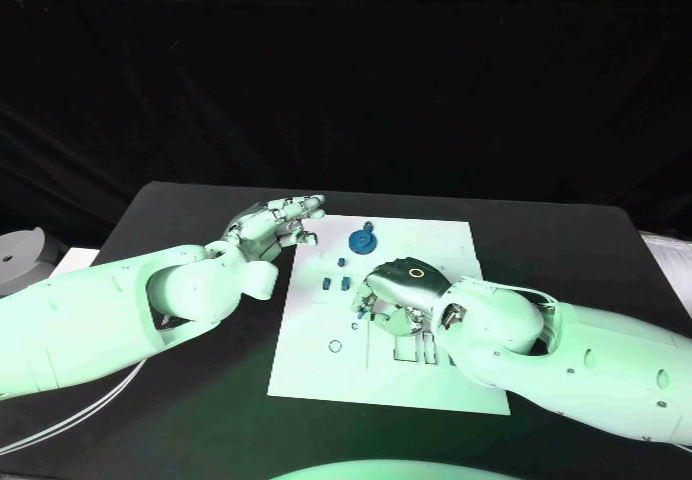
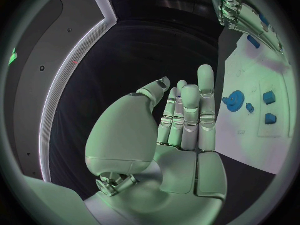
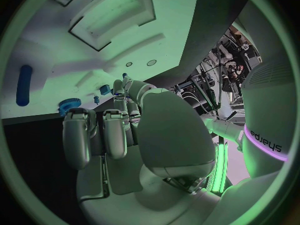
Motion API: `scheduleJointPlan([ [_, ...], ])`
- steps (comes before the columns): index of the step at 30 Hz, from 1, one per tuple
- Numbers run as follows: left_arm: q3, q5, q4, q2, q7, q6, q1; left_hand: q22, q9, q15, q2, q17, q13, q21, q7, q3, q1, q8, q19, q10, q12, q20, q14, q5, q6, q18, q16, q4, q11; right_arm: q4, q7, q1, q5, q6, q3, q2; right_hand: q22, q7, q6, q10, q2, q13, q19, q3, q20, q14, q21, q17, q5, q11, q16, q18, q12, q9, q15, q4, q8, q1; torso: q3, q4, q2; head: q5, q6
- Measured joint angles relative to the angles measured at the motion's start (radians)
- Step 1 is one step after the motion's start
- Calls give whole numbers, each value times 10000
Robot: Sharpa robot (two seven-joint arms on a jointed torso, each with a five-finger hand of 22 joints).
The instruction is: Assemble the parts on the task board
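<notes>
The white task board (image 1: pixel 433 385) lies in the middle of the black table. A blue gear (image 1: pixel 362 240) sits near its far edge, with two small blue parts (image 1: pixel 336 283) nearer on its left side. My left hand (image 1: pixel 274 225) hovers at the board's far left corner, fingers straight and close together, holding nothing; its wrist view shows the hand (image 2: pixel 184 120) beside the gear (image 2: pixel 235 101) and blue blocks (image 2: pixel 269 107). My right hand (image 1: pixel 397 295) is over the board's middle with fingers curled down. What lies under those fingers (image 3: pixel 103 130) is hidden.
Recessed slots (image 3: pixel 112 15) are cut into the board. A blue peg (image 3: pixel 24 85) and the gear (image 3: pixel 69 105) lie on it beyond my right hand. A grey round object (image 1: pixel 20 255) sits at the table's left edge. Bare black table (image 1: pixel 562 240) surrounds the board.
</notes>
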Motion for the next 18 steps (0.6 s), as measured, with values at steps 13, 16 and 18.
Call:
scheduleJointPlan([
  [13,0,0,29,3,-15,55,0,-8,0,0,5,-20,7,0,-35,-27,6,0,0,-36,62,0,0,0,-35,0,39,28,-34,-267,133,-171,-2,135,-42,292,-1,1,0,15,-23,-12,0,-54,0,0,0,-2,-19,18,0,-1,0,1,0,-54,-6,-82,11,-5,5,43,-48],
  [16,0,0,29,2,-24,72,-1,-8,0,0,5,-20,7,0,-35,-27,6,0,0,-36,62,0,0,0,-35,0,39,28,-34,-289,144,-190,-5,181,-49,330,-1,2,-1,15,3,-12,0,-54,0,0,0,-2,-19,18,0,0,0,4,0,-53,-16,-109,11,-6,5,47,-52],
  [18,0,0,29,2,-29,78,-1,-8,1,0,5,-20,14,0,-35,-27,6,0,0,-36,62,0,0,0,-35,1,39,28,-34,-300,149,-195,-8,202,-52,358,1,3,-2,15,16,-13,0,-54,0,0,0,-2,-19,19,0,0,0,8,0,-53,-24,-121,12,-9,4,53,-56],
])
